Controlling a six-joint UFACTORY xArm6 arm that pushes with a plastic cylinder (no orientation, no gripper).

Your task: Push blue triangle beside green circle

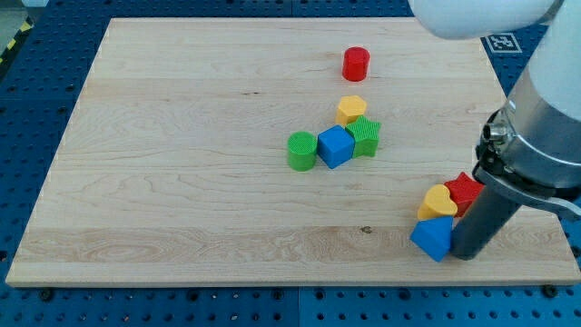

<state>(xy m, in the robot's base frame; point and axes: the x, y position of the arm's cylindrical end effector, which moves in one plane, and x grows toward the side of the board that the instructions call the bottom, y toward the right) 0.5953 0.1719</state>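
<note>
The blue triangle (433, 238) lies near the board's bottom right corner. My tip (467, 254) stands right against its right side, touching it or nearly so. The green circle (301, 150) stands near the board's middle, far to the upper left of the triangle. A blue cube (335, 146) touches the green circle's right side.
A yellow heart (438, 202) and a red star (465, 192) sit just above the blue triangle. A green star (365, 135) and a yellow hexagon (351, 109) cluster right of the blue cube. A red cylinder (356, 64) stands near the top. The board's right edge (556, 236) is close to my tip.
</note>
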